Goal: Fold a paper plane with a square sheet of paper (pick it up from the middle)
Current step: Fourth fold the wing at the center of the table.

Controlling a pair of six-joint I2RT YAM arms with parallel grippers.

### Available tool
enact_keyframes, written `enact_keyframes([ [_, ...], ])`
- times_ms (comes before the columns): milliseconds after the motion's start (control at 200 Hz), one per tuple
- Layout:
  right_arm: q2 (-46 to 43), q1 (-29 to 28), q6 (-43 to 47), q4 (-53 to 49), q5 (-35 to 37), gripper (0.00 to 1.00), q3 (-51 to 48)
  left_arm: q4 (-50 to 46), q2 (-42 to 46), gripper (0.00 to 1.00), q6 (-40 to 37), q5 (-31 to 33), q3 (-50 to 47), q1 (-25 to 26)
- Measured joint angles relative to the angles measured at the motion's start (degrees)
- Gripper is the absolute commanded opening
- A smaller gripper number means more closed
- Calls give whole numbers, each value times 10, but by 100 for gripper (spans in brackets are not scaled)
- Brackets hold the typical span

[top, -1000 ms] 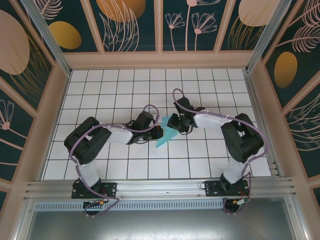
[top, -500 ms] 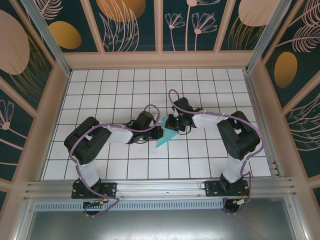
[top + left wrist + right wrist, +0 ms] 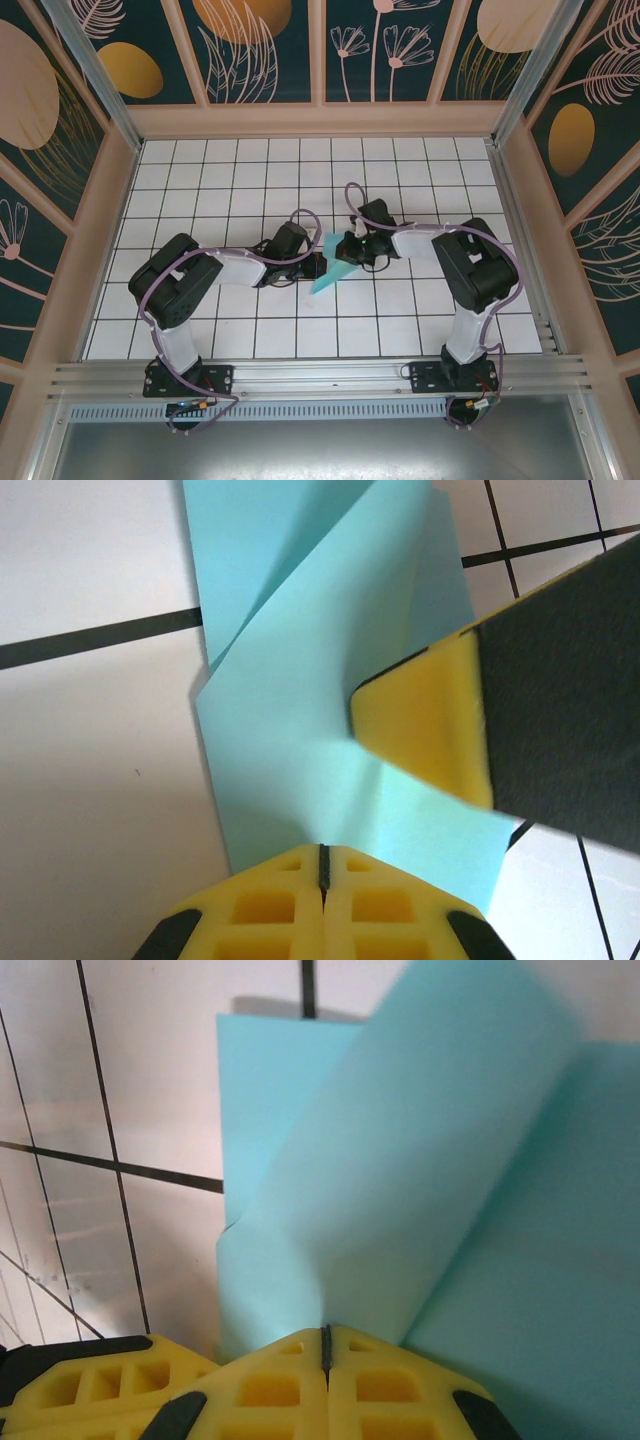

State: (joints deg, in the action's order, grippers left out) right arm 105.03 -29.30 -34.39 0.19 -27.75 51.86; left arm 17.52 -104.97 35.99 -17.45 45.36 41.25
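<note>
The light-blue sheet of paper (image 3: 333,268) lies folded into a slim pointed shape at the middle of the white grid table, its tip toward the near left. My left gripper (image 3: 318,264) meets it from the left and my right gripper (image 3: 347,251) from the right. In the left wrist view the left gripper (image 3: 322,858) is shut on the paper's (image 3: 300,690) near edge, with the right gripper's yellow fingers (image 3: 425,720) pressed against it at the right. In the right wrist view the right gripper (image 3: 325,1340) is shut on a raised flap of the paper (image 3: 420,1160).
The white grid table (image 3: 250,170) is walled by a wooden frame with decorated panels (image 3: 320,50). An aluminium rail (image 3: 320,375) runs along the near edge by the arm bases. In the right wrist view the left gripper's yellow fingers (image 3: 70,1390) sit at the lower left.
My right gripper has shut onto the paper flap, and its arm has swung a little. The left arm and the paper's place stay the same.
</note>
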Motion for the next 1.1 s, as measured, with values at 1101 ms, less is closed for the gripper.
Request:
enact_keyframes([
  [1101, 10, 38, 13, 41, 1, 3, -1, 2, 2, 0, -65, -3, -3, 0],
])
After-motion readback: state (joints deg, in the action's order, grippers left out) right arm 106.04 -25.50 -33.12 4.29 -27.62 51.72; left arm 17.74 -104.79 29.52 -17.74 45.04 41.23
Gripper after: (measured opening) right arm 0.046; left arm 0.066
